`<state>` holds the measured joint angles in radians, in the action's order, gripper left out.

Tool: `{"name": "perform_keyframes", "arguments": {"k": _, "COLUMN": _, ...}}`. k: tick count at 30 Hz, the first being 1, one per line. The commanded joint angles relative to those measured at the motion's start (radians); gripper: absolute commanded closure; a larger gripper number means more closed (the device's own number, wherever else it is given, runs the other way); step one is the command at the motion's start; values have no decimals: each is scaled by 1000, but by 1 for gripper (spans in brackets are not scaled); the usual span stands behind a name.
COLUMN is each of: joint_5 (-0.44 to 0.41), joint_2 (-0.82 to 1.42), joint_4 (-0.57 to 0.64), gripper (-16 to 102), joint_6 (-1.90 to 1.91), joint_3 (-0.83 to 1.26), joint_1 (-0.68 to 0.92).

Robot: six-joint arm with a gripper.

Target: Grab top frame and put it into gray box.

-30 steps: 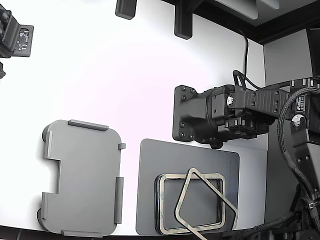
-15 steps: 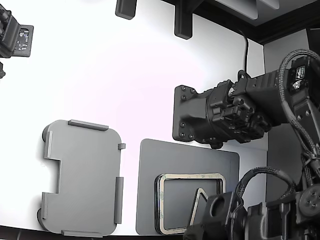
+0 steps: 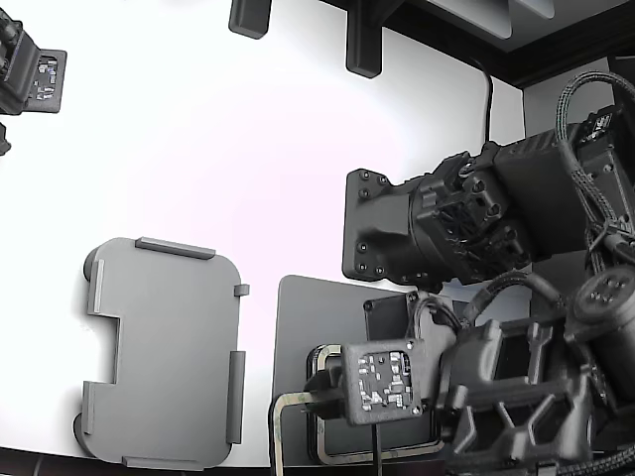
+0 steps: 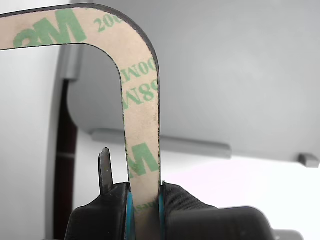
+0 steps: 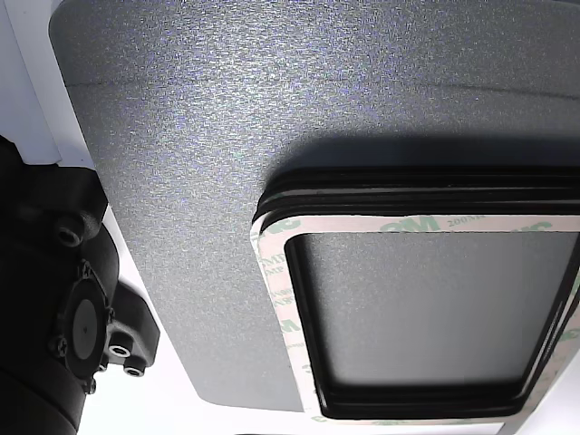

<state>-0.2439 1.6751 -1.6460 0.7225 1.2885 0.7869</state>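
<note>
The top frame [image 4: 141, 115] is tan with green printed patches, and my gripper [image 4: 145, 200] is shut on its edge between blue-padded fingers [image 4: 129, 202]. In the exterior view only a thin corner of the frame [image 3: 275, 436] shows, sticking out of the gripper [image 3: 319, 395] over the dark mat's edge on the exterior view's left. The gray box [image 3: 159, 352] lies to the exterior view's left of it, with nothing inside. In the wrist view the gray box [image 4: 230, 75] fills the background behind the held frame. My arm hides most of the pile.
The pile of like frames [image 5: 408, 222] rests on a darker gray mat [image 5: 227, 136]. The base of my black arm [image 3: 397, 238] stands beyond the mat's far edge. Black fixtures [image 3: 362, 45] stand at the table's back, and another device [image 3: 30, 74] at the far left.
My arm has swung in from the exterior view's lower right over the pile. The frame that lay tilted across the pile now hangs in my gripper, moved towards the gray box.
</note>
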Motion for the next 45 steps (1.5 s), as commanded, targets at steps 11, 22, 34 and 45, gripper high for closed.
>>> {"name": "perform_keyframes", "arguments": {"k": 11, "joint_5": -123, "joint_2": -3, "joint_4": -12, "gripper": 99, "joint_6": 1203, "joint_3": 28, "joint_1": -95}}
{"name": "perform_keyframes", "arguments": {"k": 22, "joint_5": 3, "joint_2": -91, "joint_4": -11, "gripper": 99, "joint_6": 1387, "joint_3": 58, "joint_1": -224}}
{"name": "perform_keyframes", "arguments": {"k": 34, "joint_5": 146, "joint_2": -213, "joint_4": -11, "gripper": 99, "joint_6": 1353, "joint_3": -6, "joint_1": -287}}
{"name": "perform_keyframes", "arguments": {"k": 45, "joint_5": 189, "joint_2": -242, "joint_4": -11, "gripper": 99, "joint_6": 1388, "joint_3": 0, "joint_1": -310}}
